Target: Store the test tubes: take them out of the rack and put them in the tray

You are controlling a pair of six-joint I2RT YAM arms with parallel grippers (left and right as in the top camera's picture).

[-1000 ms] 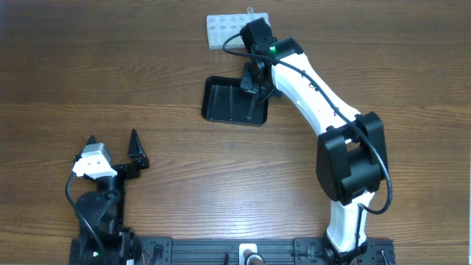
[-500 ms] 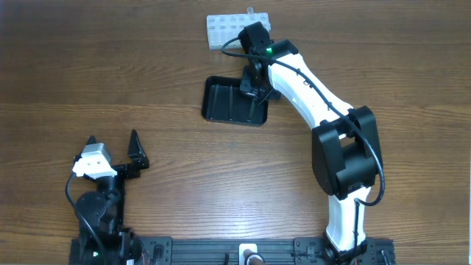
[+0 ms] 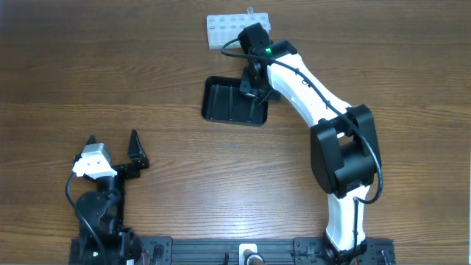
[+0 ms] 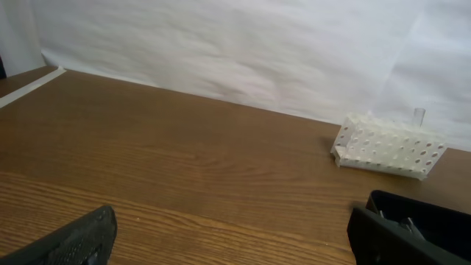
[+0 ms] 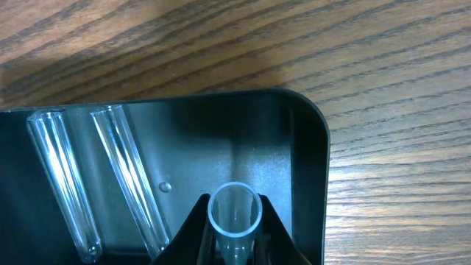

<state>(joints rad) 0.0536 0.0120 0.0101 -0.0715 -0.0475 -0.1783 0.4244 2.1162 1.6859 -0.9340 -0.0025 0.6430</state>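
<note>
A clear glass test tube is pinched between the fingers of the right gripper, over the right end of the black rectangular plastic tray, in which 2 more clear tubes are laid side by side. The white perforated plastic rack is set just beyond the tray's far side, with 1 upright tube left in it. The left gripper is held at the near left of the brown wooden table, fingers spread.
</note>
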